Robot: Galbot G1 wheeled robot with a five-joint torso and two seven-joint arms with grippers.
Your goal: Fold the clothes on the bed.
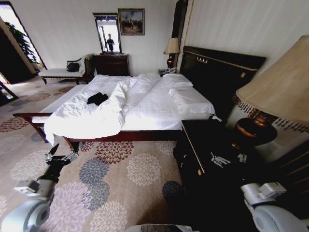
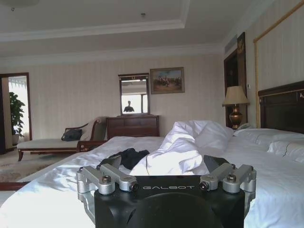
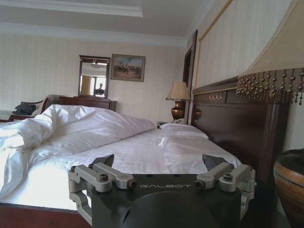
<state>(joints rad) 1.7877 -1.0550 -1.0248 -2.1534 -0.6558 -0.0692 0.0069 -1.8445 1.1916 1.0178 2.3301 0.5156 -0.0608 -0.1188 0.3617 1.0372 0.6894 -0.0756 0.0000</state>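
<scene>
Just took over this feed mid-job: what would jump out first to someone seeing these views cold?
The big white bed with its rumpled duvet dominates, and the black T-shirt lies crumpled on its near-left part, stark against the sheets. The left gripper is held open low over the floral carpet, short of the bed's foot. A large fringed lamp looms at right, beside the open right gripper.

Black wrist housings w/ white "GALBOT" lettering, silver screwed linkages on left tool [image 2: 166, 166] & right tool [image 3: 161, 164], grey-white arm shells.
</scene>
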